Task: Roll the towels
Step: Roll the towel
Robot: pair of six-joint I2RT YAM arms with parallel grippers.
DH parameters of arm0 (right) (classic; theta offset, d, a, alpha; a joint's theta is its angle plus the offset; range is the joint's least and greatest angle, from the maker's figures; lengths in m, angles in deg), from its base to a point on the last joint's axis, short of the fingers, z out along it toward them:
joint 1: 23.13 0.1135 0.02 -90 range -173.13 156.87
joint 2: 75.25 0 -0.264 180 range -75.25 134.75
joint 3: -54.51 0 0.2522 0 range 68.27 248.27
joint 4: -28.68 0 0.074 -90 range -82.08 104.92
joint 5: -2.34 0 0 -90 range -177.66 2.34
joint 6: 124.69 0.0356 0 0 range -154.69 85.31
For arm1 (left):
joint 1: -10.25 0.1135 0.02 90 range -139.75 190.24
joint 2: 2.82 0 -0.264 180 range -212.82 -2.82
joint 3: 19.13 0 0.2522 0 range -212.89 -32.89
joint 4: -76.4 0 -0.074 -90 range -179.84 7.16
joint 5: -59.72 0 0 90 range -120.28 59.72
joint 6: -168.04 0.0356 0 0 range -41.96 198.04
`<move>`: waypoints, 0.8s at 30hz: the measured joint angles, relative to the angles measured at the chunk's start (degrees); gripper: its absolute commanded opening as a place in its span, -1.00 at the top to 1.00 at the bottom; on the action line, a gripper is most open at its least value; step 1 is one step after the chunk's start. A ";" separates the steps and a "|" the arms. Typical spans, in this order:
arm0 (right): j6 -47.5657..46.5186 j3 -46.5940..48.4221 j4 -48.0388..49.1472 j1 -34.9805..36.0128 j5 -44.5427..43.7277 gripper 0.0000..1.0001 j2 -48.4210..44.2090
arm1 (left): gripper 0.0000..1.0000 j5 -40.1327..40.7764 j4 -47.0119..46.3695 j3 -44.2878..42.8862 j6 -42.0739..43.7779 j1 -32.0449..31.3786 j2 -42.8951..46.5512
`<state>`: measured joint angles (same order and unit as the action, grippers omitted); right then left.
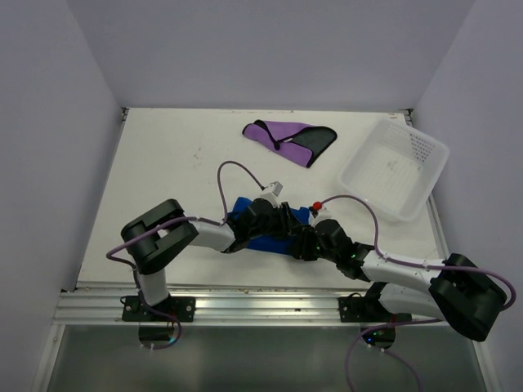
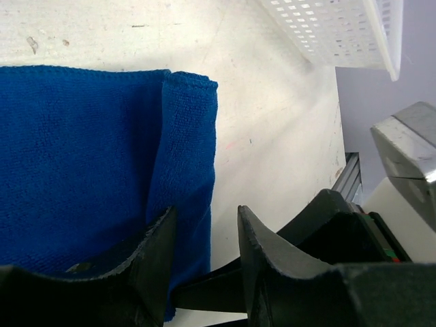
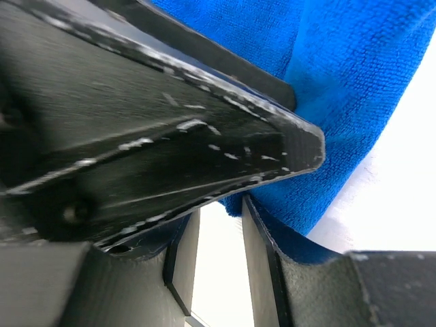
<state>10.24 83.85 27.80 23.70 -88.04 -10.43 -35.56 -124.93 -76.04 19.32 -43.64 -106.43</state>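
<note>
The bright blue towel (image 1: 268,243) lies folded on the table near the front middle, mostly covered by both grippers. My left gripper (image 1: 265,216) is open over it. In the left wrist view the towel (image 2: 82,157) has a folded right edge that lies in the gap of that gripper (image 2: 204,228). My right gripper (image 1: 307,239) is open at the towel's right side. In the right wrist view this gripper (image 3: 219,221) has the towel's corner (image 3: 354,102) at its right fingertip, and the left gripper's black finger crosses in front. The purple and black towel (image 1: 290,140) lies loosely folded at the back.
A white perforated basket (image 1: 395,167) stands at the right, tilted, near the table's right edge; its corner shows in the left wrist view (image 2: 334,27). The white table (image 1: 180,171) has walls at the back and sides. Purple cables loop from both arms.
</note>
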 measured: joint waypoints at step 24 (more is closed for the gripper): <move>-0.70 0.02 -10.49 0.02 -3.04 -0.13 -10.45 | 0.49 7.19 2.36 -1.03 2.38 -1.27 -3.06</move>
<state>9.54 83.87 17.31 23.72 -91.08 -20.88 -28.36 -122.57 -77.07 21.70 -44.91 -109.49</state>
